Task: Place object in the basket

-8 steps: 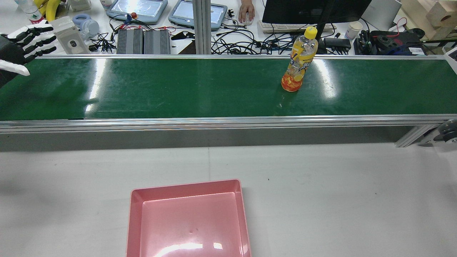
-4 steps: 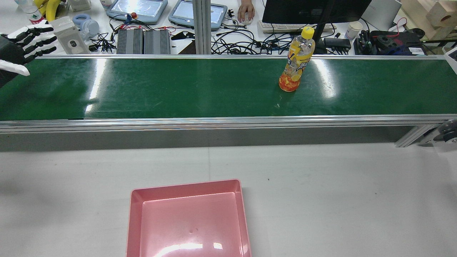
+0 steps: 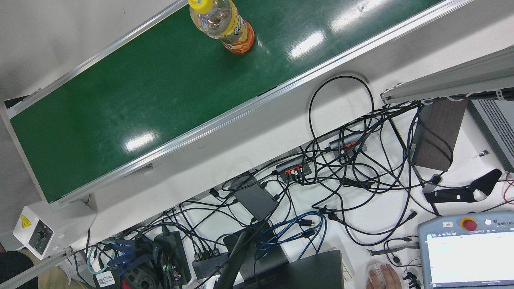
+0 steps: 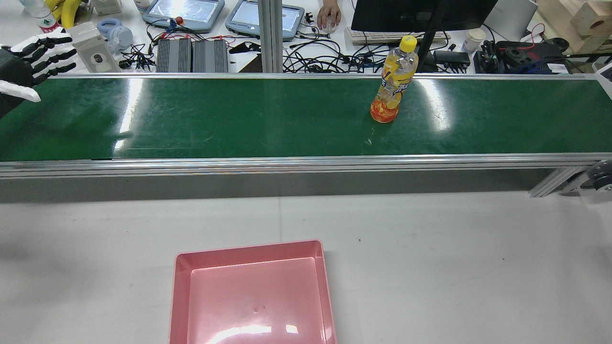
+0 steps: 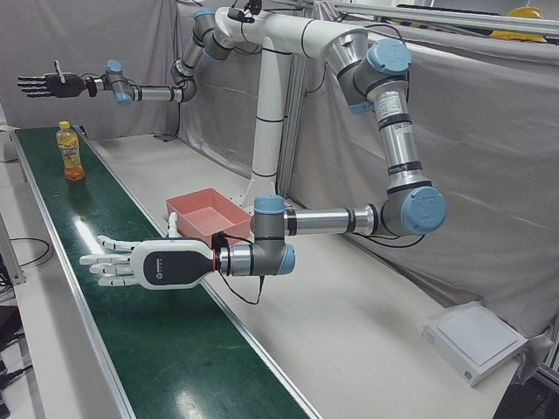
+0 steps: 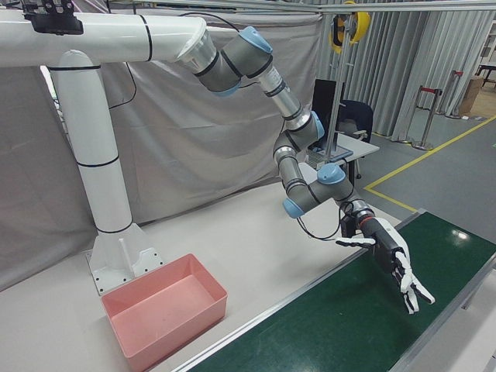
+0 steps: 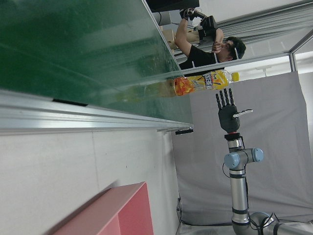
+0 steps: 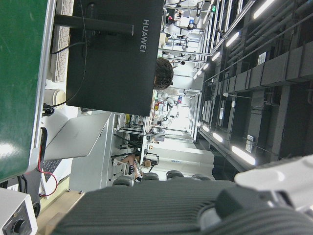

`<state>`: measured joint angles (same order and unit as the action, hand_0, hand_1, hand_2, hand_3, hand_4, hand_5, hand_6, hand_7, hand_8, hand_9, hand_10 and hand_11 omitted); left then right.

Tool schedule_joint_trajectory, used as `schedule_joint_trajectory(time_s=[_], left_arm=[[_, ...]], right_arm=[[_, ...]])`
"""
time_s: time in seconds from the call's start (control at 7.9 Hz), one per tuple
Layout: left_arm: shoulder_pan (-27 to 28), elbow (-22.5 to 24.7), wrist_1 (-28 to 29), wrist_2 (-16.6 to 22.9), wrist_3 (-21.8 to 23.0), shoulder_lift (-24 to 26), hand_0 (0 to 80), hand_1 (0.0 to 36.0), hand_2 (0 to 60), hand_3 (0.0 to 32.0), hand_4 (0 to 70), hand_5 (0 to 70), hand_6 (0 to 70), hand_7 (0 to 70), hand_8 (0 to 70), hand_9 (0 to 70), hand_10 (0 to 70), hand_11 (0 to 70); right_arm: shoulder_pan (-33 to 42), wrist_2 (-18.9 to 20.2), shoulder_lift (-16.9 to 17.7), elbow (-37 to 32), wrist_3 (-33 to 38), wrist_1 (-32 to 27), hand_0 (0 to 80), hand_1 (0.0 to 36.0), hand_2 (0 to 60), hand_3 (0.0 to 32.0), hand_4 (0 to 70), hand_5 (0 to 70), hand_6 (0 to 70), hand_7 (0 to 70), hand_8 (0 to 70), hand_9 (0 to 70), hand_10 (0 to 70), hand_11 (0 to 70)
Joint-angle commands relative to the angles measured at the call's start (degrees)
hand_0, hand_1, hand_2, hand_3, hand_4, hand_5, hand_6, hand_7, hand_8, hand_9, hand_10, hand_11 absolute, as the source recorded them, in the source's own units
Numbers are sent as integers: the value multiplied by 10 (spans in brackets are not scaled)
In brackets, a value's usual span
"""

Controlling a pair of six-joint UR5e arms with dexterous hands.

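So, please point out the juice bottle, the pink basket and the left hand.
juice bottle [image 4: 393, 79], rear view, on its label.
pink basket [image 4: 248, 250], rear view, on its far rim.
left hand [image 5: 148, 262], left-front view, on its palm.

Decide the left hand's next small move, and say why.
Probably ease the left hand along the green belt toward the bottle: the hand is open and empty, the bottle stands upright well away from it, and the pink basket holds nothing.

bottle [image 4: 393, 82] slightly further left

Upright bottle [image 3: 223, 25] on green belt [image 3: 132, 100]
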<state>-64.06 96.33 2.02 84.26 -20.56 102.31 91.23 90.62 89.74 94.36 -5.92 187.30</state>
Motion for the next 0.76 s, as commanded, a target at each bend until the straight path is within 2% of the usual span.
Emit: schedule_joint_trajectory(time_s=[0.0, 0.63], left_arm=[[1, -1, -1, -1, -3, 0, 490, 85, 0, 54, 122, 231, 18, 9, 96, 99, 75, 119], [1, 0, 0, -1, 0, 1, 494, 86, 0, 62, 119, 227, 14, 8, 89, 89, 71, 113]], right_arm=[[1, 0, 0, 1, 0, 0, 0, 0, 0, 0, 0, 0, 0, 0, 0, 0, 0, 0], [1, 0, 0, 2, 0, 0, 0, 0, 0, 0, 0, 0, 0, 0, 0, 0, 0, 0]])
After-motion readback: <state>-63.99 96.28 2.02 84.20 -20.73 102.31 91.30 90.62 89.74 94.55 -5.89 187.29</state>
